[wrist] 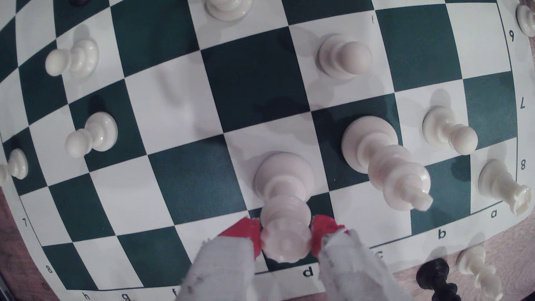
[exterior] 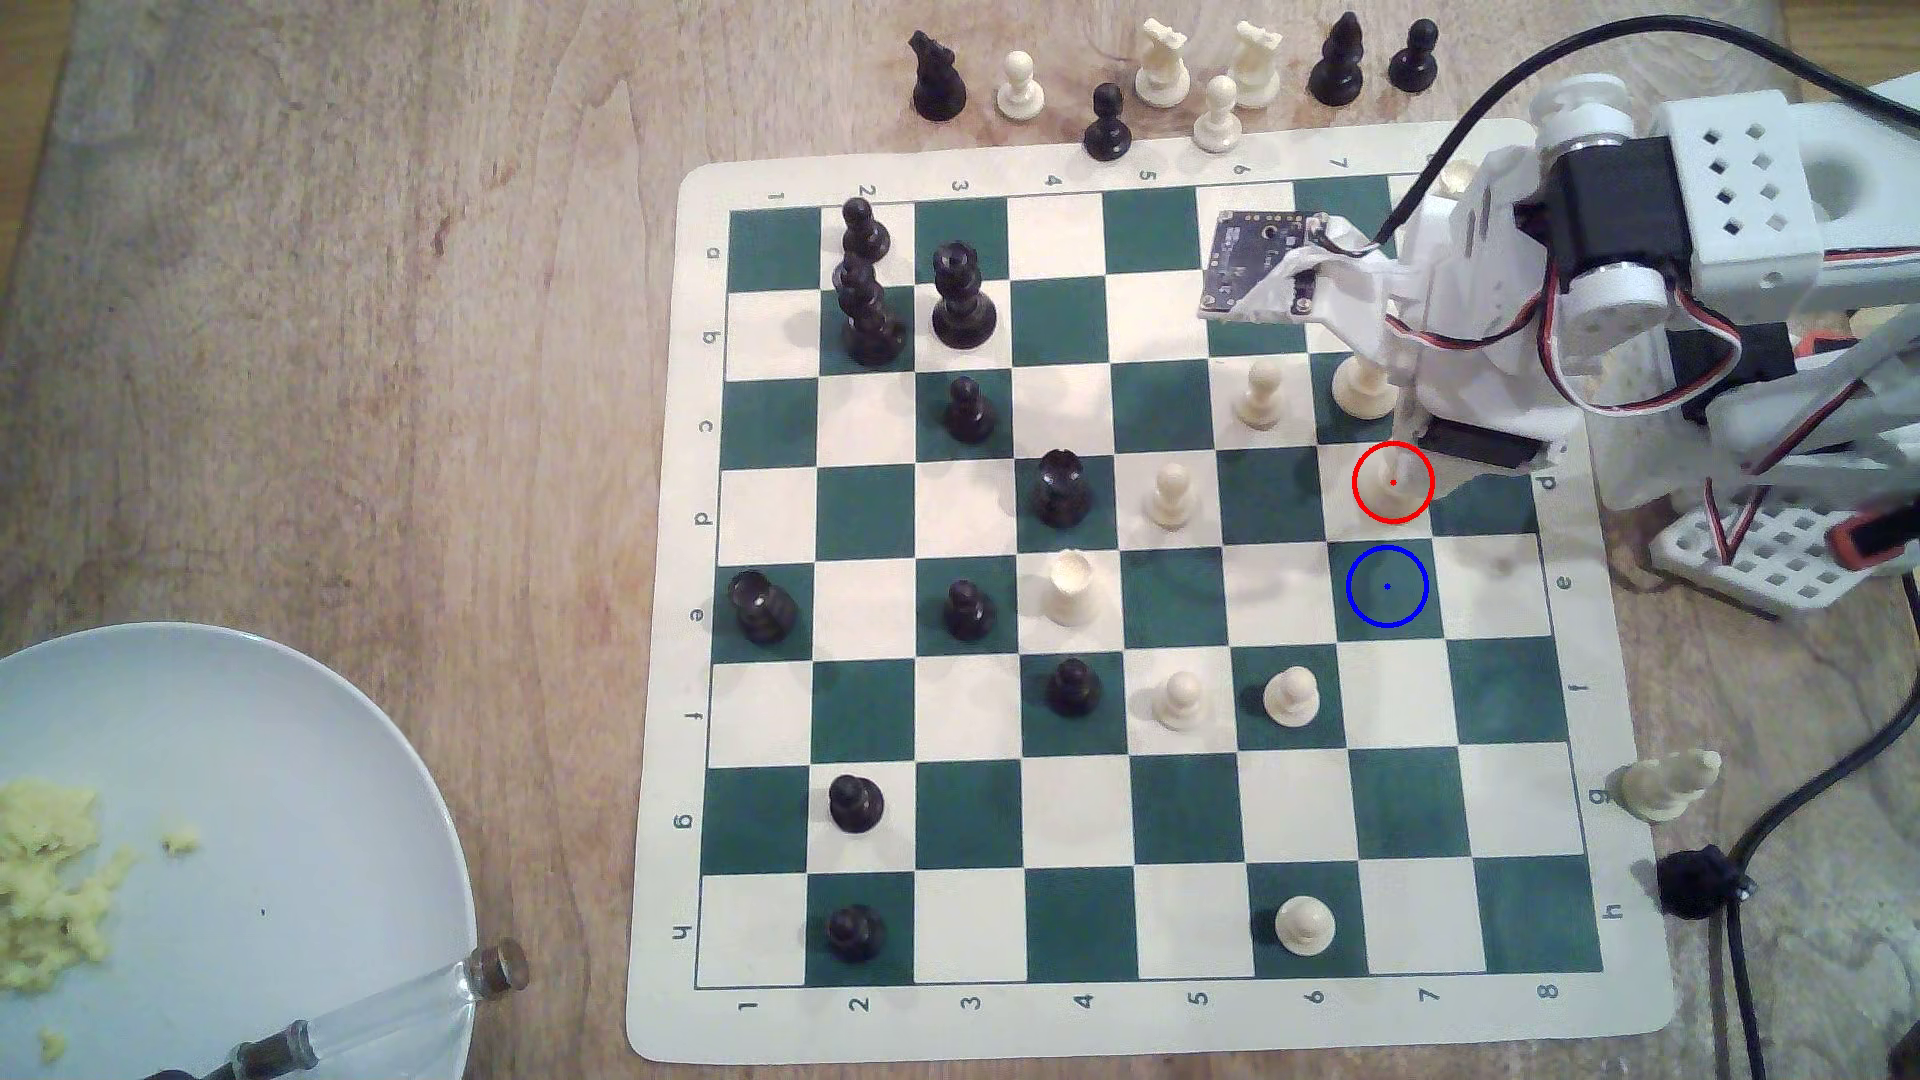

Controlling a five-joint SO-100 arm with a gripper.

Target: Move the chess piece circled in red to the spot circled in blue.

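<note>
We see the red-tipped fingers (wrist: 286,238) clamping the cream-white, cup-topped plastic chess piece (wrist: 285,202) at its head, ready for lifting toward the blue-circled dark green square (exterior: 1387,586).

Chess piece (wrist: 285,202) (exterior view) arm-hidden

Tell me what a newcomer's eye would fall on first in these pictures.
The gripper, with red fingertips, closes on the top of a cream chess piece in the wrist view. In the exterior view, a red circle marks that square and a blue circle the green square just below it.
</note>
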